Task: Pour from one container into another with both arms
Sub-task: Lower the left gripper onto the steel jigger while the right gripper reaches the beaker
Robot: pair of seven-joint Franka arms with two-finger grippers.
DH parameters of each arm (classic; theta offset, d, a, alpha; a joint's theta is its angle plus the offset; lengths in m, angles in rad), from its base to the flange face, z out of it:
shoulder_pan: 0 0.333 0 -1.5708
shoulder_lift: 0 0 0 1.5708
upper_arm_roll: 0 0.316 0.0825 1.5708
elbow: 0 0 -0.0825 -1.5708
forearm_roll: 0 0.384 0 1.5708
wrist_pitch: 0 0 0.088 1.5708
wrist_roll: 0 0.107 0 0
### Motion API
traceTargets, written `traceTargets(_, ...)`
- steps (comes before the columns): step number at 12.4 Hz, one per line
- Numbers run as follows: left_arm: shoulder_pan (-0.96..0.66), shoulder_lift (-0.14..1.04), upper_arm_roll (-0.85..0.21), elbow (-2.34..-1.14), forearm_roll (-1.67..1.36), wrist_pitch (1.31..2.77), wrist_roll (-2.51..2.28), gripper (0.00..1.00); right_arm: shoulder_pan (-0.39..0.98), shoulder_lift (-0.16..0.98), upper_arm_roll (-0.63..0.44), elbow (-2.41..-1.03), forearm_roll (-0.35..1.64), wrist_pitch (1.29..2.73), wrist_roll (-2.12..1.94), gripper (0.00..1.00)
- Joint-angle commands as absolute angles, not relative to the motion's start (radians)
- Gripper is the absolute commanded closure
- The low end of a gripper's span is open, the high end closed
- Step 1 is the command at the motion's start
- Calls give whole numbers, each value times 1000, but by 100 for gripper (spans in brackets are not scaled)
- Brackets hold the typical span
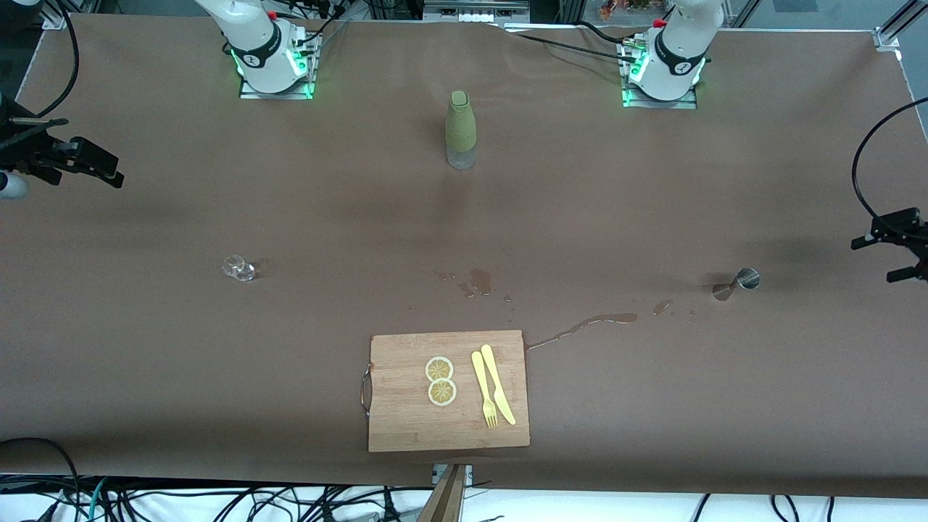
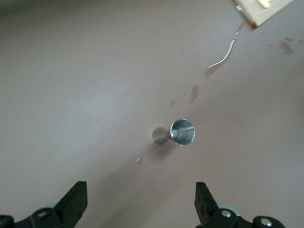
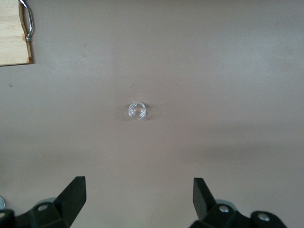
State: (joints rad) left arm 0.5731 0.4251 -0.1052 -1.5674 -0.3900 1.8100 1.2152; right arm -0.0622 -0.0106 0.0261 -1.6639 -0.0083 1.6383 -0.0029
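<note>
Meanwhile, both claws hang open and empty, left claw [image 2: 137, 202] over the steel jigger [image 2: 175, 132], right claw [image 3: 137, 199] over the clear glass [image 3: 137, 110], apparently poised to grasp.

The tabletop [image 1: 145, 348] is covered in a matt brown sheet, smooth, with glossy wet streaks [image 1: 587, 325] on it. The jigger [image 2: 176, 133] is brushed metal with a bright inner wall. The small glass [image 3: 137, 110] is clear and shiny. The cutting board [image 1: 406, 413] is pale grained wood with a metal handle [image 1: 365, 390]. The fork [image 1: 483, 388] and knife [image 1: 498, 384] look like matt yellow plastic. The bottle [image 1: 460, 129] has a rough green sleeve over a clear base.
</note>
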Motion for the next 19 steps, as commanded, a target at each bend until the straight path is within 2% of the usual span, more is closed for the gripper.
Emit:
traceTargets(1,604,535,-118,-1506,-506,1790,1459,0,-64,-14,28,-1661,-5,1625,-17,0)
traceTargets(7,615,656,-117,-1508,-630,1781,1839,0,-64,18,29,-1658,-6,1580,-79,0)
traceTargets(15,604,847,-117,-1509,-776,1735,2207,0,-94,138,-29,-1648,11,1592,-901,0)
traceTargets(19,603,885,-117,-1509,-834,1714,2281,0,-175,225,-49,-1649,197,1594,-1116,0)
